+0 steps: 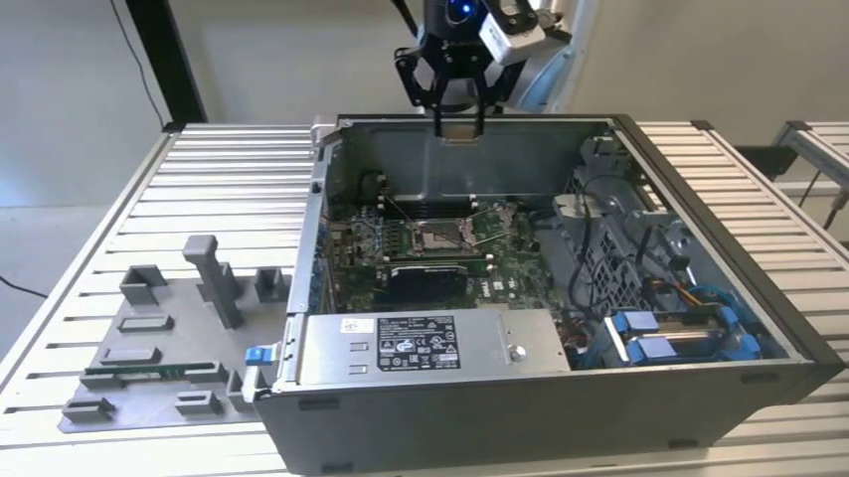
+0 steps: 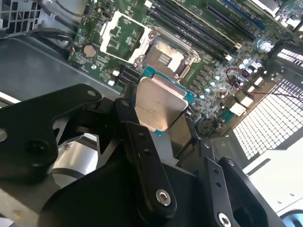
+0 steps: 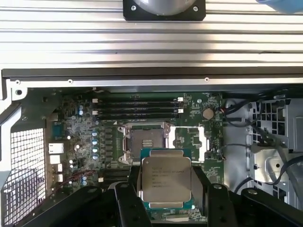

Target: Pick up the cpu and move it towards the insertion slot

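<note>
Hanging above the open case, the tool (image 3: 165, 196) grips the cpu (image 3: 166, 178) between its fingers, over the insertion slot (image 3: 146, 142).

PC case (image 1: 743, 397), PSU (image 1: 424, 348), grey fixture (image 1: 159, 348)

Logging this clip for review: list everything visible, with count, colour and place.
cpu: one, silvery top, teal rim, held in the gripper above the open case.
insertion slot: one, silver frame open, on the green board inside the case.
computer case: one, grey, open, on the slatted table.
power supply: one, silver, labelled, at the case's near edge.
fixture: one, grey plastic, at the exterior view's left on the table.
table: one, silver ribbed metal.
gripper: one, black, over the case's far wall, shut on the cpu.
</note>
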Controlling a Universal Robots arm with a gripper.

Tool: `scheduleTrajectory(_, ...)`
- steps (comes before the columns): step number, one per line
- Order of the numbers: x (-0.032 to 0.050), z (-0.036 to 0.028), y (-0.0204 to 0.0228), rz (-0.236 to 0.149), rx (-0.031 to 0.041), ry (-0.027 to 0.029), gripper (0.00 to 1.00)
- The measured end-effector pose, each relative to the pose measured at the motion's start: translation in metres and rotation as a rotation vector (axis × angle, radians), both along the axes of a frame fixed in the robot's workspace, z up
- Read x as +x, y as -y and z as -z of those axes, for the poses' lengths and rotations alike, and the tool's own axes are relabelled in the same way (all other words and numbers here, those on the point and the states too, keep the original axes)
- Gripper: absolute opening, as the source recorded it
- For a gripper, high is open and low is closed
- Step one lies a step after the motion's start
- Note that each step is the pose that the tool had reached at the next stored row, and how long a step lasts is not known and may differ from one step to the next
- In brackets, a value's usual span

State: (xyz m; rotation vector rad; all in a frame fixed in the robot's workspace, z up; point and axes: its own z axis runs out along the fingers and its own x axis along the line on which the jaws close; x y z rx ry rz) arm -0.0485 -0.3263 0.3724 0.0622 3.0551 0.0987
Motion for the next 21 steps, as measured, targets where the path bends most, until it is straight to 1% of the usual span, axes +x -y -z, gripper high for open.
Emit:
scheduleTrajectory(3,0.0021,0.0,-0.001,0.0,0.0,0.0,0.0)
scheduleTrajectory(13,0.0023,0.0001,-0.0014,0.0,0.0001,-0.0005,0.0)
scheduleTrajectory(16,0.0011,0.0002,-0.0015,0.0,0.0,-0.0005,0.0)
scheduleTrajectory(21,-0.0036,0.0008,-0.0017,0.0,0.0,-0.0005,0.0)
